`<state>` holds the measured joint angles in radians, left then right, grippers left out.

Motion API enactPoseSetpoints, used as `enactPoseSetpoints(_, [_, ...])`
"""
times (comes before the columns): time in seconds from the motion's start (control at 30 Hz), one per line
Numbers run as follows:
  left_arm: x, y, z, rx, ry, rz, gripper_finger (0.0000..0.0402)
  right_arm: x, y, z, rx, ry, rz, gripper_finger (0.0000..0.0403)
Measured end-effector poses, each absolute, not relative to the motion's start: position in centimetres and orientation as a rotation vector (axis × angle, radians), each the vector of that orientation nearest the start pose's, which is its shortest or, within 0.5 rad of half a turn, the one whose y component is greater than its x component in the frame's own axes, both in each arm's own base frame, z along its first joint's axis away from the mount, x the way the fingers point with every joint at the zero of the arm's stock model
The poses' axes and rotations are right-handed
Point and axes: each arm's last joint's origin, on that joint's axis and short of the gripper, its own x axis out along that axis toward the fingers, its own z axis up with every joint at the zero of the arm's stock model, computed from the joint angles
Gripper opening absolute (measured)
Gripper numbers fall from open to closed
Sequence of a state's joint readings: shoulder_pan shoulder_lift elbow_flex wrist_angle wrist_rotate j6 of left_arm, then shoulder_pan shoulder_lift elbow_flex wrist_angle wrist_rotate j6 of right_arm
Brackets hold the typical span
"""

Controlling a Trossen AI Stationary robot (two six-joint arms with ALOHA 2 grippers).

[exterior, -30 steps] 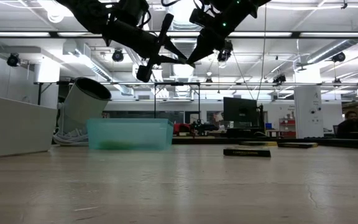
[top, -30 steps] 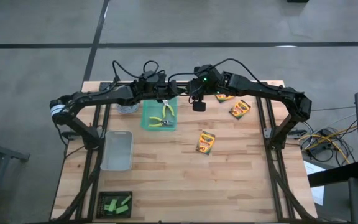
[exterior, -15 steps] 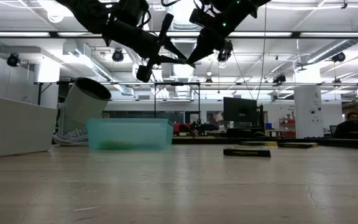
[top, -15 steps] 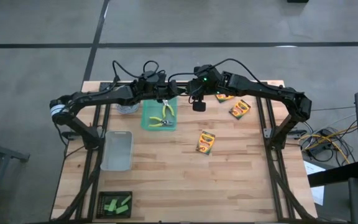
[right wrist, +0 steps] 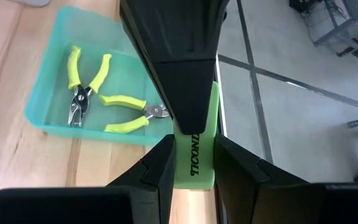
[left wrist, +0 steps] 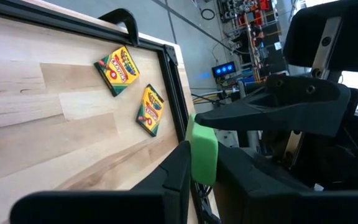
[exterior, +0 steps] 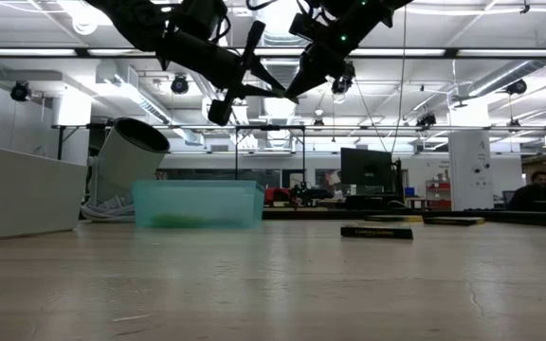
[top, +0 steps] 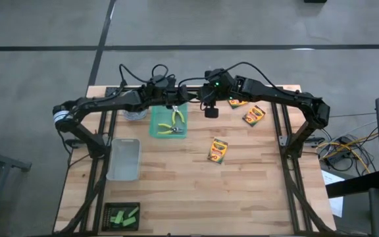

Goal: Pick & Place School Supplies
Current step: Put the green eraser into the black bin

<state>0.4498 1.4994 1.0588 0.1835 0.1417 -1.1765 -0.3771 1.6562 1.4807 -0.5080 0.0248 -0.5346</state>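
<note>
three crayon boxes [top: 218, 150] lie on the table's right half, two of them near the far edge; two pliers [top: 172, 122] sit in the teal tray [top: 155, 129]. high above the tray, the left gripper [left wrist: 191, 171] and right gripper [right wrist: 192, 163] are both clamped on one green block [right wrist: 194, 149]. wide bare wood lies in front.

A: What carries everything?

B: A light wooden table [top: 196, 191]. A teal tray [top: 156, 129] sits near the far edge, with a round grey-white thing beside it.

A: And elsewhere?

B: Three crayon boxes [top: 218, 150] lie on the right half, apart from each other. A clear plastic bin [top: 124, 159] rests on the left, and a black tray of green blocks [top: 121, 215] at the near left corner.
</note>
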Motion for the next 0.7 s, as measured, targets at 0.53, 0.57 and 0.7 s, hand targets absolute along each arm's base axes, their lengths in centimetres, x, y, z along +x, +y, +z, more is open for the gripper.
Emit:
enactPoseSetpoints(0.53, [30.97,14.43,29.13,-1.223,0.047,0.414,0.0051,34.24,-13.26,32.02,-0.408,0.787,-0.167,0.0096])
enactPoseSetpoints(0.57, [30.97,14.43,29.13,-1.223,0.047,0.414,0.0051,34.25,-13.21,32.02,-0.409,0.788,-0.167,0.0096])
enactPoseSetpoints(0.7, [30.96,14.43,29.12,-1.223,0.048,0.415,0.0051,34.28,-12.99,32.0,-0.404,0.791,-0.163,0.0109])
